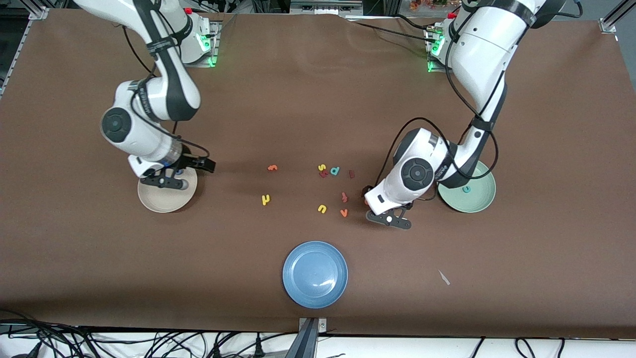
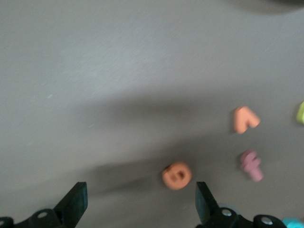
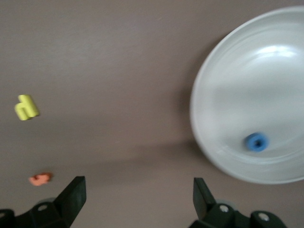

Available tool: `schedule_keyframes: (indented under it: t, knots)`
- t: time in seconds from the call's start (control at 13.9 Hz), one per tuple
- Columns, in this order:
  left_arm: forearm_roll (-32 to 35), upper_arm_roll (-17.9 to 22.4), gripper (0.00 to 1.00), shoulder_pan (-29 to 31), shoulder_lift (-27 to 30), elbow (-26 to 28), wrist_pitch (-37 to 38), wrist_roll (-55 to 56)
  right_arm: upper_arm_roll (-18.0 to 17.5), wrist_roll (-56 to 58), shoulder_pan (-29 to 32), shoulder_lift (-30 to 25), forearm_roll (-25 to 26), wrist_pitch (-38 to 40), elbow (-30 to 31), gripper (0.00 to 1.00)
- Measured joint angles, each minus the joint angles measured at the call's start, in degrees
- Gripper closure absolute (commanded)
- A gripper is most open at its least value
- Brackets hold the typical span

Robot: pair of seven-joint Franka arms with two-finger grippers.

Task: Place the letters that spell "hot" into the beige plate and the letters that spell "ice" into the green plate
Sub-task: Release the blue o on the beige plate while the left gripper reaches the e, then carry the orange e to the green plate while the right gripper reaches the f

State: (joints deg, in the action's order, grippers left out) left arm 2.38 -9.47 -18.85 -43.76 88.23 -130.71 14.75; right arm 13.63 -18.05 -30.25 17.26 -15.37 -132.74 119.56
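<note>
The beige plate (image 1: 164,204) lies toward the right arm's end of the table, with the blue o (image 3: 257,141) in it. My right gripper (image 1: 168,183) hangs open and empty over this plate. The yellow h (image 1: 266,200) and orange t (image 1: 272,168) lie on the cloth between the plate and the table's middle. The green plate (image 1: 477,199) holds the teal c (image 1: 466,189). My left gripper (image 1: 389,220) is open low over the cloth, and the orange e (image 2: 176,175) lies close by one of its fingers (image 2: 204,202). The maroon i (image 1: 352,173) lies farther from the front camera.
A blue plate (image 1: 315,274) sits near the table's front edge. Loose letters lie mid-table: a yellow s (image 1: 322,167), a teal d-like letter (image 1: 335,171), a yellow u (image 1: 322,209), an orange v (image 1: 343,213) and a reddish hooked letter (image 1: 344,197). A scrap (image 1: 443,277) lies nearer the front camera.
</note>
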Motion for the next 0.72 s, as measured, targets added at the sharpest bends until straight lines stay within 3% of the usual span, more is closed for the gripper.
schedule_keyframes:
  t: [0.36, 0.72]
  knots:
    - [0.00, -0.02, 0.35, -2.02, -1.65, -0.10, -1.02, 5.02, -1.29, -23.74, -7.08, 3.89, -0.17, -5.07, -1.11, 0.00]
    - [0.05, 0.09, 0.45, -2.71, -2.45, -0.12, -1.24, 8.09, -1.70, -43.49, -10.06, 6.80, -0.18, -10.94, -1.13, 0.00]
